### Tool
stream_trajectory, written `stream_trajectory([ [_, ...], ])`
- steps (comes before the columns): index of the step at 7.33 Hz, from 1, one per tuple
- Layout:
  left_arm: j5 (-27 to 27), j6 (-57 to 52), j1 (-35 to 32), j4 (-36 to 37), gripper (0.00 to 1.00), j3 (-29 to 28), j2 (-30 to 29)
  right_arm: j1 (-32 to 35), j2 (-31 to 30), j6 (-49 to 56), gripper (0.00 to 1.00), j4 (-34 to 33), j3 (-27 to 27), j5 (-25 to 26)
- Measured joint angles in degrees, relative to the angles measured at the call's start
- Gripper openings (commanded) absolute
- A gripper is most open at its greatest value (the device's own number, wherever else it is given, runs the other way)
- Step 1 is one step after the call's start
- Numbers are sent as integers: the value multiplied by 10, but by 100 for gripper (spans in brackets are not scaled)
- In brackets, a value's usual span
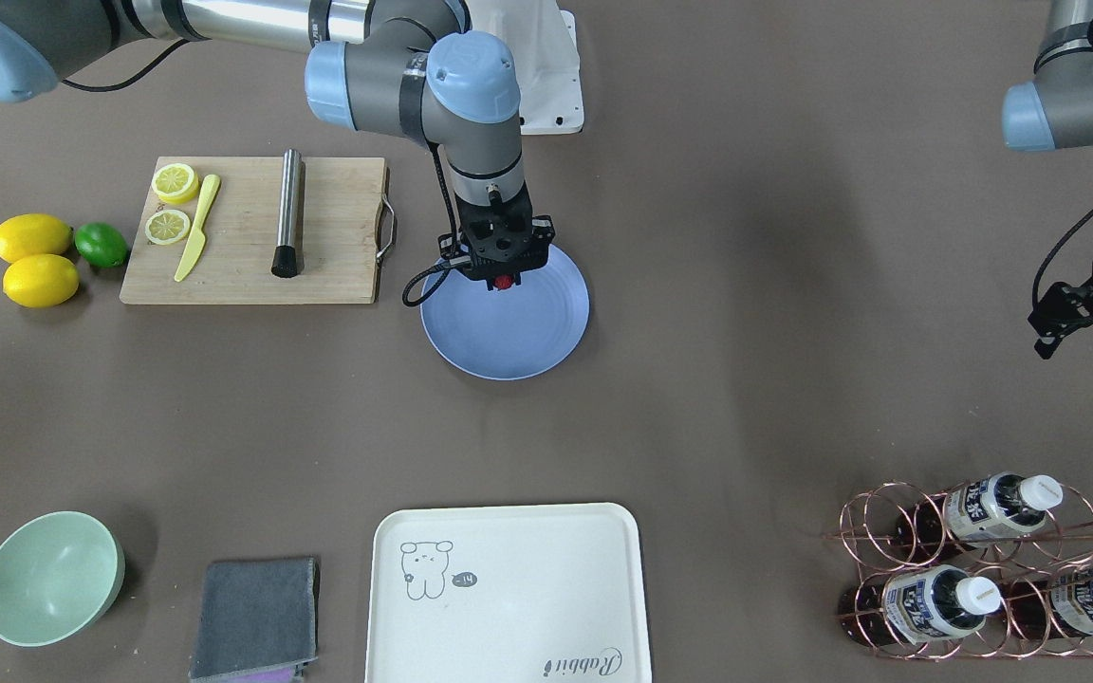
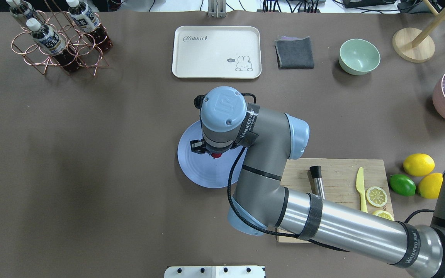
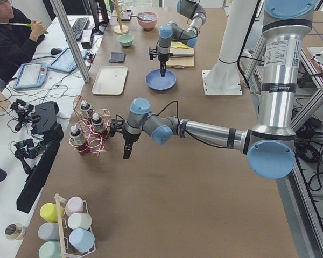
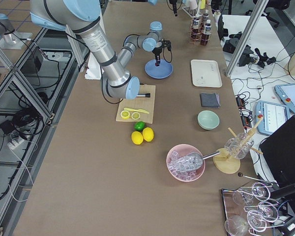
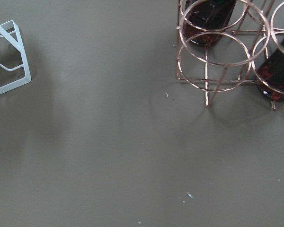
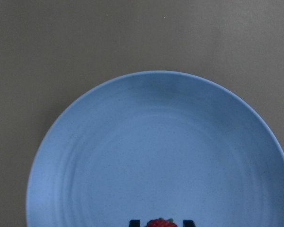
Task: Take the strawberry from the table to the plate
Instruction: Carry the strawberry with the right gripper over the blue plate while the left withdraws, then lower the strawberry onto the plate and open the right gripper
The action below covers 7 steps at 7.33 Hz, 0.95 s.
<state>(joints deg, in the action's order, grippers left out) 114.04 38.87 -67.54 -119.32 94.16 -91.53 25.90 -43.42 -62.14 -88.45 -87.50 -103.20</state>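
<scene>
The small red strawberry point(image 1: 505, 282) sits between the fingers of my right gripper point(image 1: 506, 280), which is shut on it. It hangs over the robot-side part of the round blue-lavender plate point(image 1: 509, 341). In the right wrist view the strawberry point(image 6: 160, 222) shows at the bottom edge between two dark fingertips point(image 6: 134, 222), with the plate point(image 6: 156, 142) filling the frame below. I cannot tell whether the berry touches the plate. My left gripper point(image 1: 1089, 334) hovers open and empty above the bare grey-brown table point(image 1: 793, 285), far from the plate and near the bottle rack.
A wooden cutting board point(image 1: 252, 228) with lemon slices, a yellow knife and a metal rod lies beside the plate. Two lemons point(image 1: 34, 258) and a lime lie beyond it. A cream tray point(image 1: 507, 593), a grey cloth point(image 1: 255, 617), a mint bowl point(image 1: 51, 577) and a copper bottle rack point(image 1: 983, 569) line the far edge.
</scene>
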Motion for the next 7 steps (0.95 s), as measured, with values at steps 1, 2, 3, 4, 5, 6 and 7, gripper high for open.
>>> stream_trajectory([
  [1,5,-9,-5,0,98,-6,-1,-2,-2,2,0,23,22,13],
  [2,6,-12,-7,0,98,-8,-2,-1,-3,4,0,65,52,22],
  [3,7,-13,-8,0,98,-9,-2,3,-2,5,0,98,73,25],
  [4,7,-13,-8,0,98,-10,-2,4,-1,3,0,111,81,25],
  [5,7,-13,-8,0,98,-11,-3,5,-1,2,17,114,83,24],
  [6,7,-13,-8,0,98,-13,-4,6,-1,1,99,107,75,22],
  [7,7,-13,-8,-1,98,-17,-5,6,0,0,100,87,57,22],
])
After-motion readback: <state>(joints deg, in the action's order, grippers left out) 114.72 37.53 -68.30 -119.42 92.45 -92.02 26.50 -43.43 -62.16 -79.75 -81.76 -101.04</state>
